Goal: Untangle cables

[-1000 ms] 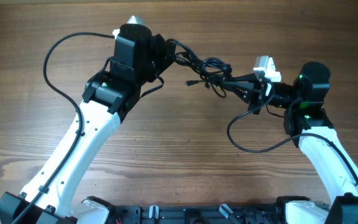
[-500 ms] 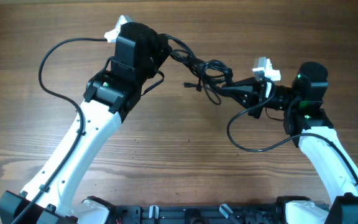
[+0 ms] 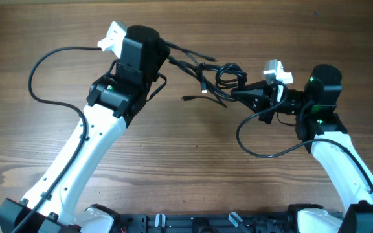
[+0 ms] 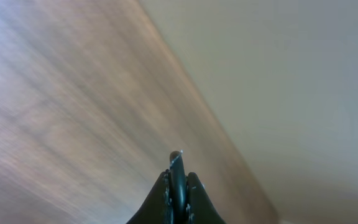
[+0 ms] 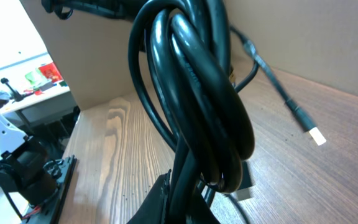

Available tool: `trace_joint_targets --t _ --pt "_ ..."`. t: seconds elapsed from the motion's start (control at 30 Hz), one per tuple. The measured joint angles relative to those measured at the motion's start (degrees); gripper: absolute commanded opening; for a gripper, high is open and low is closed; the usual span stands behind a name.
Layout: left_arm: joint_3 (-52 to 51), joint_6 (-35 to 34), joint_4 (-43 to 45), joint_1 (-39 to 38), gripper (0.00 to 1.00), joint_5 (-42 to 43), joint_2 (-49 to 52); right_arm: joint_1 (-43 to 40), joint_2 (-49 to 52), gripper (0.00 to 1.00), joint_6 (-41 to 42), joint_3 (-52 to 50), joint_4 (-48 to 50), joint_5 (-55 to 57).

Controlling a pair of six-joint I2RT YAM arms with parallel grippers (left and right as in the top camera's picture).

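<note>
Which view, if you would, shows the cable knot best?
Overhead: the whole cable knot and its loose strands show. The right wrist shows only close-up loops; the left wrist just one pinched plug tip.

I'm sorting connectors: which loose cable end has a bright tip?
The thin black cable's plug end just left of the knot; the lower-left end and upper end look dark.

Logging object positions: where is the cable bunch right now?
Overhead, upper centre: the cables stretch between the left gripper and the right gripper, bunched nearer the right one.
</note>
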Motion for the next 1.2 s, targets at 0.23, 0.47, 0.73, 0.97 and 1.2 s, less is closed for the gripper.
trace_joint_targets --t 0.23,0.47,0.73,0.97,1.2 --pt "0.0 -0.4 -7.9 0.0 0.04 -3.9 0.0 0.2 0.0 0.04 1.0 0.0 0.3 0.0" --pt "0.0 -0.5 -14.0 0.0 0.04 -8.0 0.0 0.4 0.0 0.04 1.5 0.0 0.5 0.1" --pt "0.1 -0.7 -22.3 0.0 0.04 -9.0 0.0 0.8 0.0 0.04 1.7 0.0 1.9 0.0" --pt "0.3 -0.8 -29.1 0.0 0.74 -9.5 0.0 1.2 0.0 0.04 5.1 0.0 4.2 0.6" --pt "0.3 -0.4 -30.4 1.2 1.0 -14.0 0.0 -0.1 0.0 0.04 5.8 0.0 4.5 2.0"
